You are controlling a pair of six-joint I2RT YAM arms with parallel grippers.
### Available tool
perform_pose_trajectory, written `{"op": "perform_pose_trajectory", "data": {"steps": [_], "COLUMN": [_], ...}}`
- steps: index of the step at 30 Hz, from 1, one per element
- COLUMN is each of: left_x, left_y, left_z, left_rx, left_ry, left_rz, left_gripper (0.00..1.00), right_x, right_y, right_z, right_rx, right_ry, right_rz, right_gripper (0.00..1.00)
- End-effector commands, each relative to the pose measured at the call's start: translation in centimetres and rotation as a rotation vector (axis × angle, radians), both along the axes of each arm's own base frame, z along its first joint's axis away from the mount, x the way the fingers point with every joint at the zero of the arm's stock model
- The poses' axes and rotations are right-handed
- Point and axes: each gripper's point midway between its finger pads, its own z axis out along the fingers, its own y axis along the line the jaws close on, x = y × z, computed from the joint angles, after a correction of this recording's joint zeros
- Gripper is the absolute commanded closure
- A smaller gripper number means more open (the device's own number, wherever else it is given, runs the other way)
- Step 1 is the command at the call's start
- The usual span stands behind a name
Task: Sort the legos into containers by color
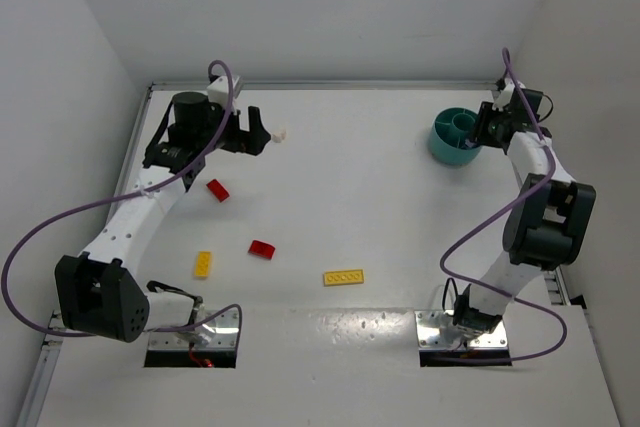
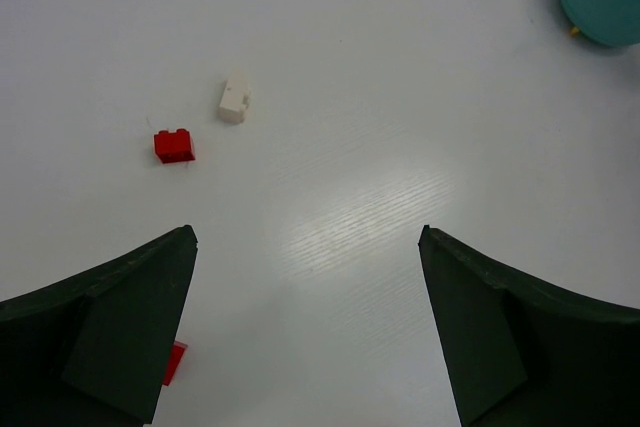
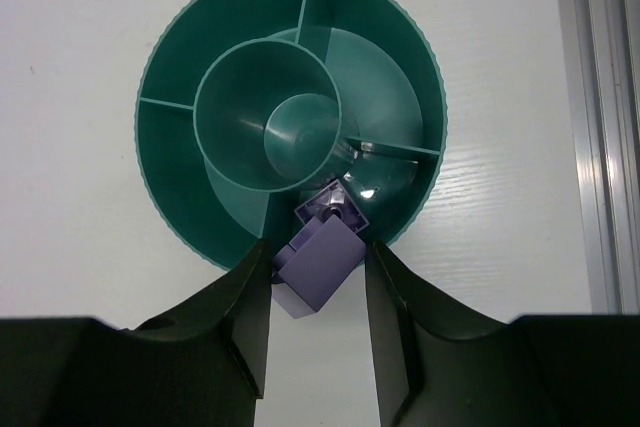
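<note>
The round teal container (image 3: 160, 162) with inner dividers lies straight below my right gripper (image 3: 317, 277), which is shut on a purple lego (image 3: 322, 255) over the tub's near rim; a second purple piece (image 3: 330, 209) shows just beyond it, inside. In the top view that tub (image 1: 447, 144) is at the back right. My left gripper (image 2: 308, 247) hangs open over bare table, with a white lego (image 2: 233, 101) and a red lego (image 2: 174, 145) ahead of it. Another red one (image 2: 175, 362) peeks out beside the left finger. Red legos (image 1: 217, 190) (image 1: 262, 249) lie left of the middle and yellow legos (image 1: 203, 264) (image 1: 343, 277) near the front edge.
White walls close in the table at the back and both sides. A metal rail (image 3: 600, 127) runs along the right edge close to the tub. Purple cables loop off both arms near the front.
</note>
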Motion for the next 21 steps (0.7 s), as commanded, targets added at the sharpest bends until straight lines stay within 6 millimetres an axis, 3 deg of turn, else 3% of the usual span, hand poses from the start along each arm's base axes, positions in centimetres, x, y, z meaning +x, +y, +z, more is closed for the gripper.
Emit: {"op": "perform_pose_trajectory", "data": {"steps": [1,3,5,7,10,14,18,20,21], "left_x": [0.2,0.2,0.1,0.1,0.0,0.0,-1.7,-4.0,-5.2], "left_y": [0.5,0.5,0.5,0.5,0.8,0.8,-0.6,-2.4,-3.2], "left_z": [2.0,2.0,1.6,1.6,1.9,1.5,1.1,0.2,-0.2], "left_rx": [-0.026,-0.026,-0.025,-0.025,-0.014,-0.013,0.042,0.047,0.096], "left_ry": [-0.066,-0.066,-0.057,-0.057,-0.071,-0.062,-0.092,-0.063,-0.074], "left_rz": [0.031,0.031,0.031,0.031,0.039,0.039,-0.123,-0.265,-0.353], "left_gripper": [0.0,0.0,0.0,0.0,0.0,0.0,0.0,0.0,0.0], "right_x": [1.1,1.3,1.4,1.2,1.4,1.0,0.5,0.1,-1.1], "right_y": [-0.4,-0.4,-0.2,0.0,0.0,0.1,1.4,3.9,6.0], "right_z": [0.6,0.8,0.4,0.3,0.8,0.9,4.4,7.4,7.7], "right_rx": [0.016,0.022,0.031,0.04,0.042,0.052,0.071,0.082,0.123], "right_ry": [-0.055,-0.065,-0.058,-0.049,-0.067,-0.055,-0.107,-0.159,-0.136], "right_rz": [-0.027,-0.033,-0.025,-0.019,-0.024,-0.03,0.031,0.171,0.268], "right_gripper": [0.97,0.86,0.83,0.71,0.46,0.42,0.42,0.42,0.42]}}
